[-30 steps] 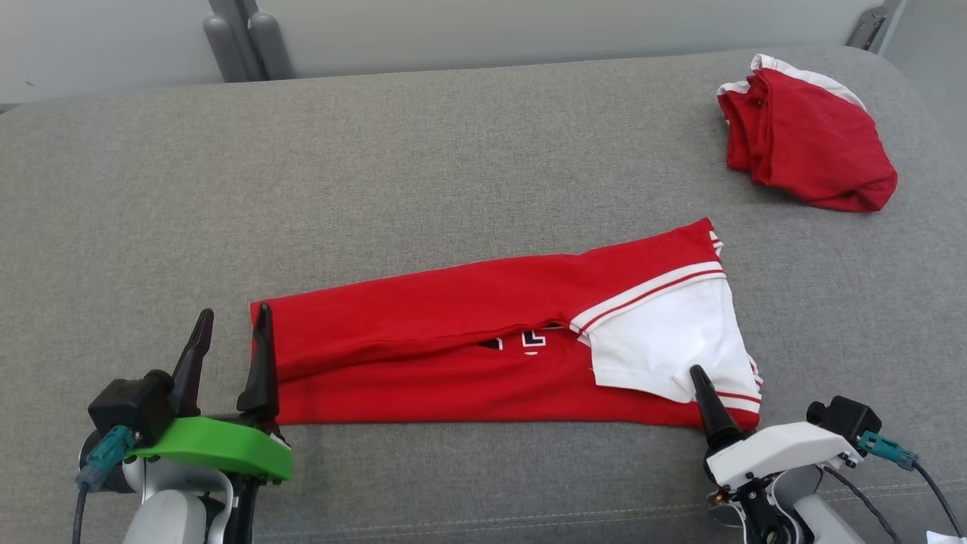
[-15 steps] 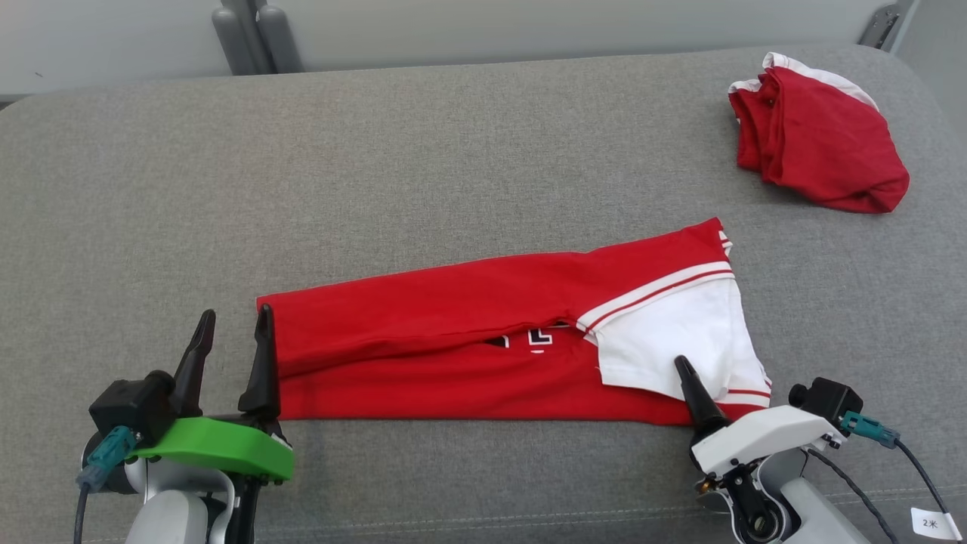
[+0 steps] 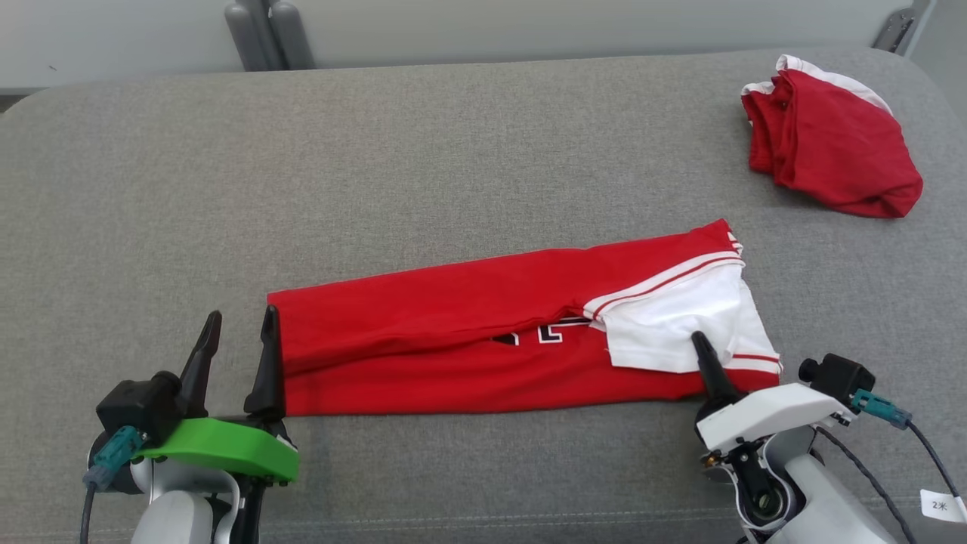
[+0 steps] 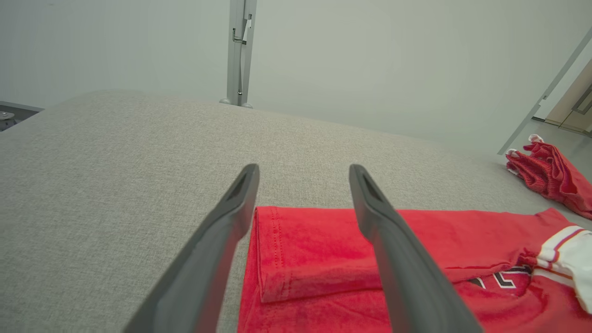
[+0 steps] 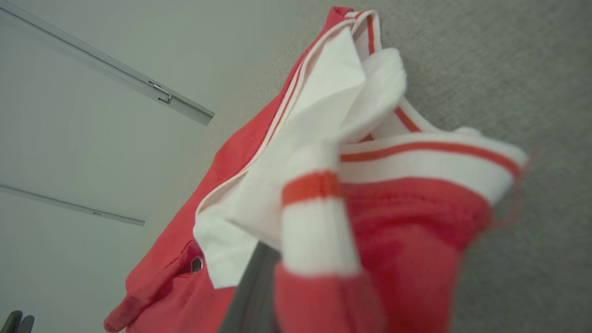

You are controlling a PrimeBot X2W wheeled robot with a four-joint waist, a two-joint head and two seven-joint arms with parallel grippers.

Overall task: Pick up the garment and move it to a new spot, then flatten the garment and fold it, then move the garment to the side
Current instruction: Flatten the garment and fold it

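The garment (image 3: 453, 340), a red shirt with a white sleeve and striped trim, lies folded into a long strip across the grey padded surface (image 3: 423, 166). My left gripper (image 3: 242, 314) stands open at the strip's left end, both fingers in the air above the surface; the left wrist view shows the hem (image 4: 296, 249) between the fingers (image 4: 231, 217). My right gripper (image 3: 706, 357) is shut on the garment's right near corner. In the right wrist view the white and red cloth (image 5: 351, 185) drapes over its dark finger (image 5: 252, 291) and hides the tips.
A second red and white garment (image 3: 831, 147) lies crumpled at the far right of the surface, also in the left wrist view (image 4: 550, 173). Grey posts (image 3: 261, 34) stand behind the far edge. A paper tag (image 3: 940, 505) hangs by the right arm.
The camera has shifted a little. My right gripper has drawn the garment's right near corner up and inward, bunching the white sleeve. The left gripper holds its place.
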